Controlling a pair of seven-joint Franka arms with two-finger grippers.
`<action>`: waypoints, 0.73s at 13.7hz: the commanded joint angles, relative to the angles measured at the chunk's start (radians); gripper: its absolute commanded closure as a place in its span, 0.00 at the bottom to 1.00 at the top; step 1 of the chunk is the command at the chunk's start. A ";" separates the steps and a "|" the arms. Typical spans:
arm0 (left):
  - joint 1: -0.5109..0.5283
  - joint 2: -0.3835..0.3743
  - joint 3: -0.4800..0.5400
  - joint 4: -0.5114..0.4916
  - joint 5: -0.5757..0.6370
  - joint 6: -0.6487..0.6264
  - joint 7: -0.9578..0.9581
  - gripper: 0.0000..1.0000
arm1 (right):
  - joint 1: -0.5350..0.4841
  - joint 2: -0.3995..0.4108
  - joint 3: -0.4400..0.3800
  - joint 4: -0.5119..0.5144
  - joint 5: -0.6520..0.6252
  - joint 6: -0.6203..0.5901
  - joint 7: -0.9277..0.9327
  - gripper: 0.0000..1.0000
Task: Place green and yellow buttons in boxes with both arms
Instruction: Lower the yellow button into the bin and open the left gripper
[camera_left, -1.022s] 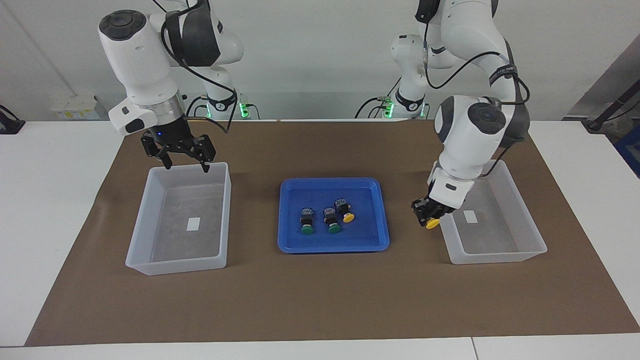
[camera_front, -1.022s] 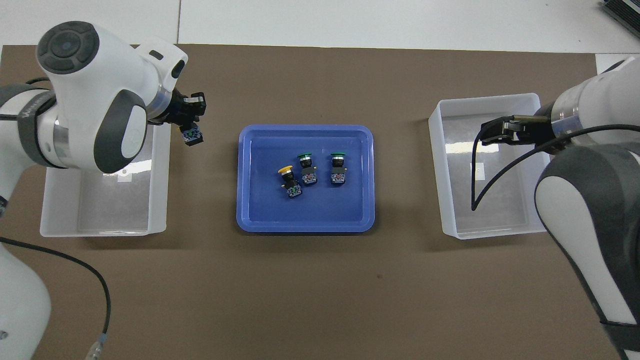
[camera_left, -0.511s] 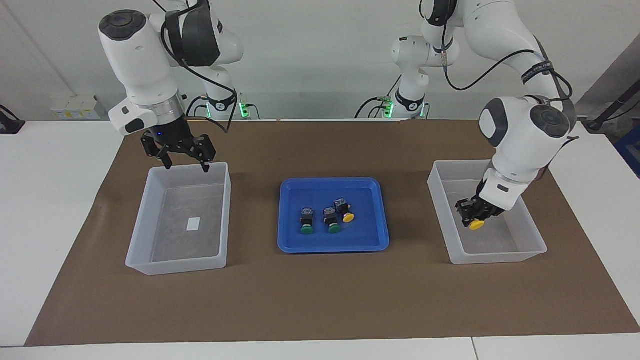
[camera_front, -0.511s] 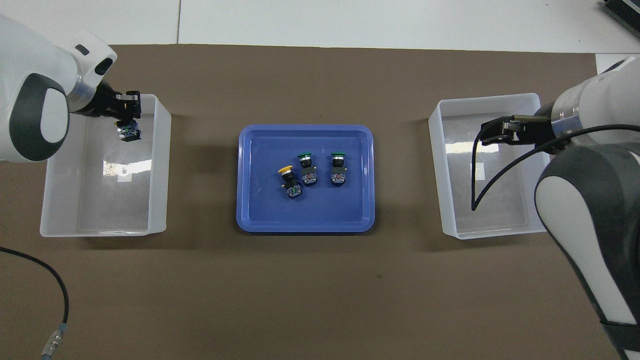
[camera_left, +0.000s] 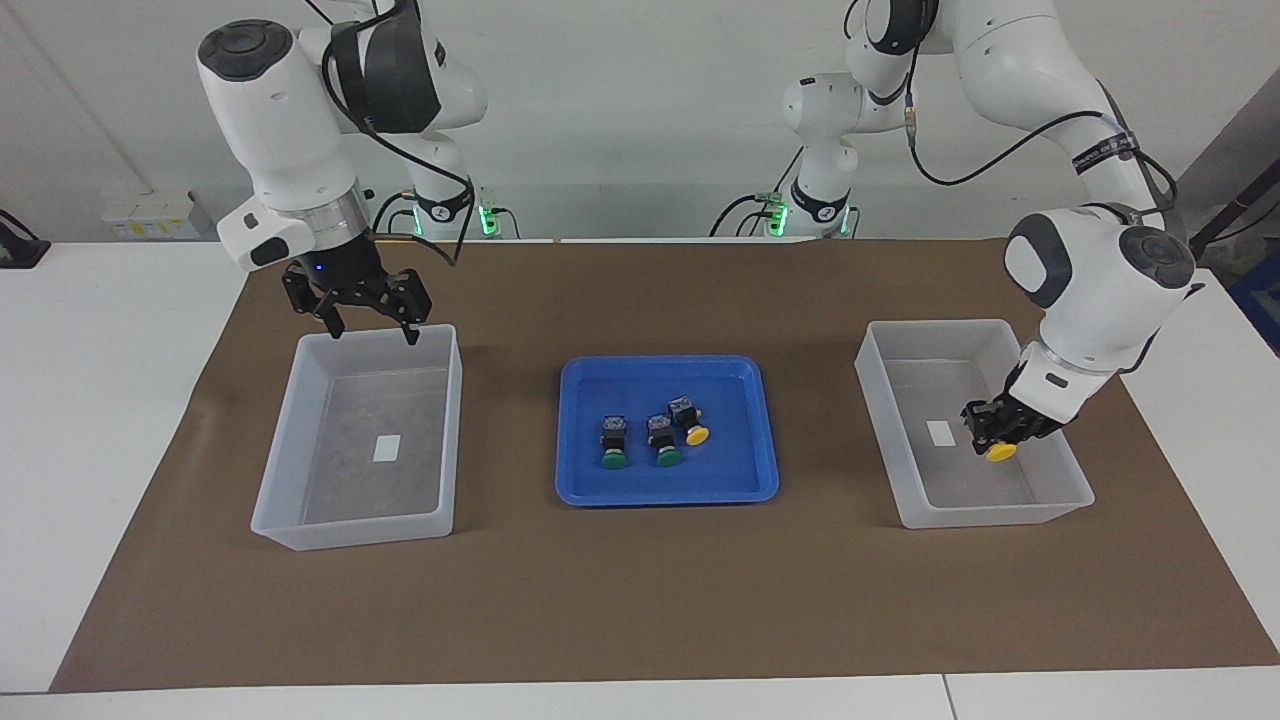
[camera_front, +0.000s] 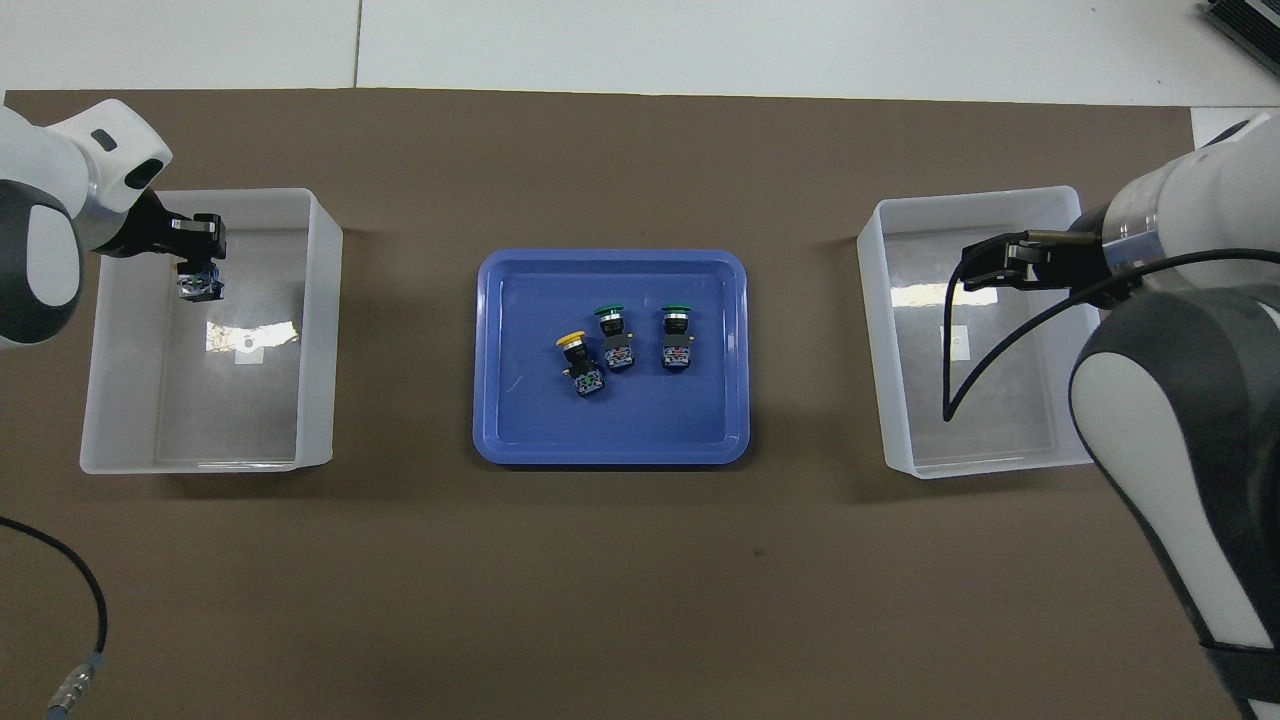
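My left gripper (camera_left: 995, 432) (camera_front: 195, 272) is shut on a yellow button (camera_left: 1001, 452) (camera_front: 198, 290) and holds it low over the inside of the box (camera_left: 980, 515) (camera_front: 200, 465) at the left arm's end. Whether the button touches the box floor I cannot tell. Two green buttons (camera_left: 613, 460) (camera_left: 668, 458) and another yellow button (camera_left: 697, 435) (camera_front: 572, 342) lie in the blue tray (camera_left: 600, 495). My right gripper (camera_left: 374, 336) (camera_front: 975, 268) hangs open and holds nothing, over the inside of the other box (camera_left: 350, 535) (camera_front: 980, 465).
The blue tray (camera_front: 500, 440) sits mid-table between the two boxes, on a brown mat (camera_left: 640, 600). Each box has a small white label (camera_left: 386, 448) on its floor. A black cable (camera_front: 960, 370) from the right arm drapes over its box.
The left gripper has carried the yellow button from the tray-side wall of its box across to over the box's inside. The right arm has not moved.
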 joint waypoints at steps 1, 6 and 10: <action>0.028 -0.037 -0.004 -0.108 -0.008 0.079 0.080 1.00 | -0.009 -0.016 0.006 -0.014 0.024 -0.003 0.008 0.00; 0.080 -0.015 -0.003 -0.220 -0.006 0.254 0.197 1.00 | -0.009 -0.016 0.006 -0.014 0.022 -0.003 0.008 0.00; 0.091 -0.009 -0.003 -0.226 -0.006 0.257 0.228 1.00 | -0.009 -0.015 0.006 -0.014 0.024 -0.003 0.008 0.00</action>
